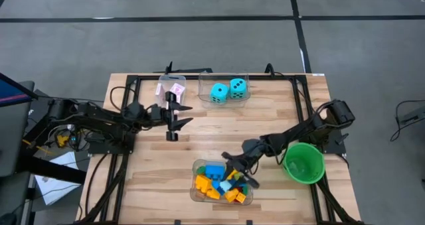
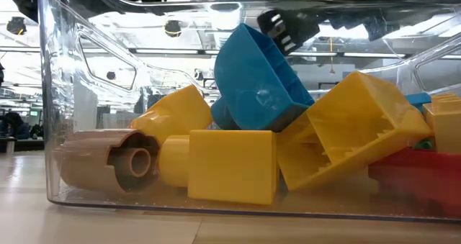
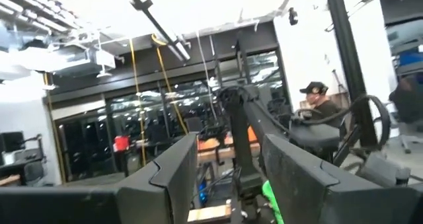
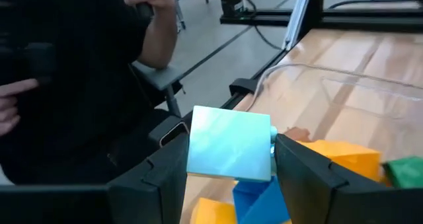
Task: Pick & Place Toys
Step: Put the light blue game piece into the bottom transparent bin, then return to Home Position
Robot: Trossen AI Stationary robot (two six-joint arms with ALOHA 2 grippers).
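A clear tub point(image 1: 192, 188) at the table's near middle holds several bricks, yellow, orange, blue and green point(image 1: 219, 185). My right gripper point(image 1: 236, 174) is over this tub, shut on a light-blue brick point(image 4: 230, 145). In the low view a blue brick point(image 2: 252, 78) sits tilted on yellow bricks point(image 2: 230, 161) just under dark fingers point(image 2: 287, 26). My left gripper point(image 1: 180, 116) is open and empty above the table's far middle. Two cyan dice point(image 1: 228, 90) lie in a clear tub at the far edge. Pink-backed cards point(image 1: 170, 89) lie in another tub beside it. My right gripper pinches the light-blue brick's two opposite sides point(image 4: 264, 151) between its two fingers point(image 4: 301, 168); a flat face of the brick faces the wrist camera. The fingers slant down from the table's right. The brick sits over the pile; whether it rests on the bricks below I cannot tell.
A green round bowl point(image 1: 304, 162) stands near the table's right edge, close to my right arm. A person in dark clothes point(image 4: 79, 72) stands by the table. Bare wood point(image 1: 219, 135) lies between the far tubs and the brick tub.
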